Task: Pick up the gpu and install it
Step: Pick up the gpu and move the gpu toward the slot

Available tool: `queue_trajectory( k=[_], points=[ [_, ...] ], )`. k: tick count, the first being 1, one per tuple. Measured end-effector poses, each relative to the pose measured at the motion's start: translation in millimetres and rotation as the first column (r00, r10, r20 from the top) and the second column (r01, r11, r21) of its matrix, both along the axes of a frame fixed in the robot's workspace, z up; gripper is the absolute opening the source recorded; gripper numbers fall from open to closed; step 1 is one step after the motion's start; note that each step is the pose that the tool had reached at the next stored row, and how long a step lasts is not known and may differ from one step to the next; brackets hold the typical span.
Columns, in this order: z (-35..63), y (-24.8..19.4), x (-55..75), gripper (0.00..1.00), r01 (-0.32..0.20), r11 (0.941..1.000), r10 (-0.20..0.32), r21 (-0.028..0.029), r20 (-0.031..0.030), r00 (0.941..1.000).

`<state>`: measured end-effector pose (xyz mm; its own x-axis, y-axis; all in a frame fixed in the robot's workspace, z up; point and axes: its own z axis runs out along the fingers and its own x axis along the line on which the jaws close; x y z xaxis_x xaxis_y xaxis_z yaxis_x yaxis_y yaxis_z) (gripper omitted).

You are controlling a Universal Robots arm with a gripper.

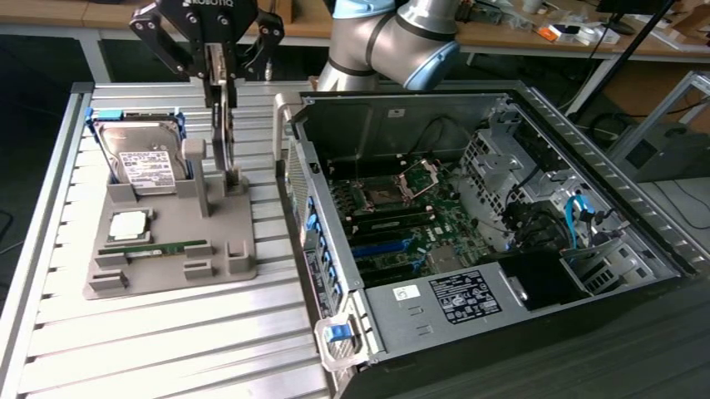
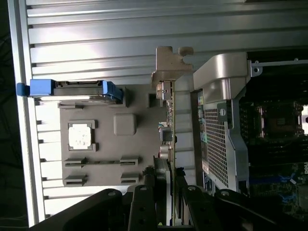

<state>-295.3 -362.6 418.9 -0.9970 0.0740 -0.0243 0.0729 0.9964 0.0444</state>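
Item: gpu (image 1: 228, 141), upright on edge in slot of grey holder (image 1: 155, 270). Gripper (image 1: 222, 87) directly above holder; jaws narrowed onto card's top edge.

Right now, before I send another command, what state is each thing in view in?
gripper: shut on the gpu's top edge.
gpu: upright on edge at the grey holder, not in the case.
hard drive: standing, leaning back, in the holder.
processor chip: flat in its recess.
memory stick: lying in its slot.
computer case: on its side, open, motherboard exposed.
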Motion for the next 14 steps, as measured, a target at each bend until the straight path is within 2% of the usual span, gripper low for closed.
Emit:
queue_trajectory(
  k=[8,14],
  points=[
    [12.2,0.0,0.0,0.27,0.000,1.0000,0.000,0.0000,0.0000,1.0000],
    [13.0,0.0,0.0,0.27,0.000,1.0000,0.000,0.0000,0.0000,1.0000]
  ],
)
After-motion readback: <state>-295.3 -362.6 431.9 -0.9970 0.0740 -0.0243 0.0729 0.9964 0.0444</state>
